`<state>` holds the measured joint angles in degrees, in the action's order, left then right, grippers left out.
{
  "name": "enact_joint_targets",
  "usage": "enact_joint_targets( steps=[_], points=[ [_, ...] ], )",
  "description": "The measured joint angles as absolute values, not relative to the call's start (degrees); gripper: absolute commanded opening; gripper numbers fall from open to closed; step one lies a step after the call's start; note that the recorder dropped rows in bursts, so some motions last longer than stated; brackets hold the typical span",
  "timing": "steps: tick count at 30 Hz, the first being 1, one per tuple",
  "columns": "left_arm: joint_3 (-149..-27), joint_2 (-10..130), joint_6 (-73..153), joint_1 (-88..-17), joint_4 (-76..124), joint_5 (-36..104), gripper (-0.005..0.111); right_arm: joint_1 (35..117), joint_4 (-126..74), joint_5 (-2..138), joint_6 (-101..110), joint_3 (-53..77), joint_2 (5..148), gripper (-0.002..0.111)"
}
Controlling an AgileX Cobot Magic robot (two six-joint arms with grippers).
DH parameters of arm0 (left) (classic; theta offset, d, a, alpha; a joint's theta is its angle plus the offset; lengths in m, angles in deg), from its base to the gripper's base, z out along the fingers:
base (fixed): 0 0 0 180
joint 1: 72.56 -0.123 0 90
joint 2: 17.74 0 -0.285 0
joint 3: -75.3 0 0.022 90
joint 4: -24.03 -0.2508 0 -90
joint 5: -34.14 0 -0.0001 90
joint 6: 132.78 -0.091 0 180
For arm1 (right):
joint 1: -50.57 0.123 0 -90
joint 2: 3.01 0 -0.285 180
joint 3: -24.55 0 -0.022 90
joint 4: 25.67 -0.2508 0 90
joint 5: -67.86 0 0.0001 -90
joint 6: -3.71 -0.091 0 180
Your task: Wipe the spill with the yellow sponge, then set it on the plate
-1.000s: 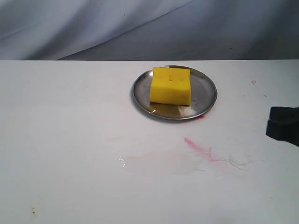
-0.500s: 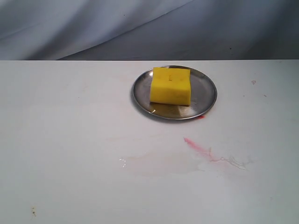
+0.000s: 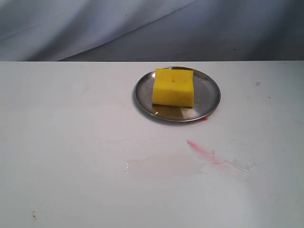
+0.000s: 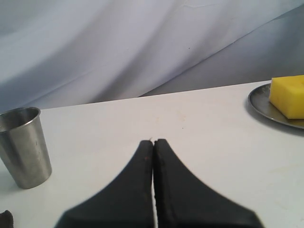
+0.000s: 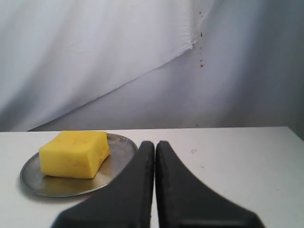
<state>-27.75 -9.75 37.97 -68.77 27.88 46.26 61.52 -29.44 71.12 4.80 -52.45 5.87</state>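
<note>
The yellow sponge (image 3: 173, 87) lies flat on the round steel plate (image 3: 209, 99) at the back middle of the white table. Both wrist views show it there too: the sponge (image 5: 73, 154) on the plate (image 5: 31, 178), and the sponge (image 4: 288, 95) on the plate (image 4: 259, 99). No tan-yellow blot shows; a faint wet smear (image 3: 161, 166) and a pink-red streak lie in front of the plate. Neither gripper appears in the exterior view. My left gripper (image 4: 153, 142) is shut on nothing, well away from the plate. My right gripper (image 5: 155, 143) is shut on nothing, high above the table.
A pink-red streak (image 3: 202, 151) runs across the table in front of the plate, with thin wet traces (image 3: 237, 165) trailing right. A steel cup (image 4: 23, 147) stands upright near the left gripper. Grey cloth hangs behind the table.
The right arm's dark gripper, at the right edge a second ago, has left the exterior view. The sponge and plate have not moved.
</note>
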Motion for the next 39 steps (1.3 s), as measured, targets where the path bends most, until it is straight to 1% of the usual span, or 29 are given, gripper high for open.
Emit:
enact_joint_targets(
  steps=[6,39],
  points=[
    [-27.75,-9.75,37.97,-68.77,27.88,46.26,0.000,61.38,-26.62,71.91,4.80,-52.45,5.11,0.001],
    [-27.75,-9.75,37.97,-68.77,27.88,46.26,0.000,61.38,-26.55,72.26,4.80,-52.45,5.11,0.001]
  ],
)
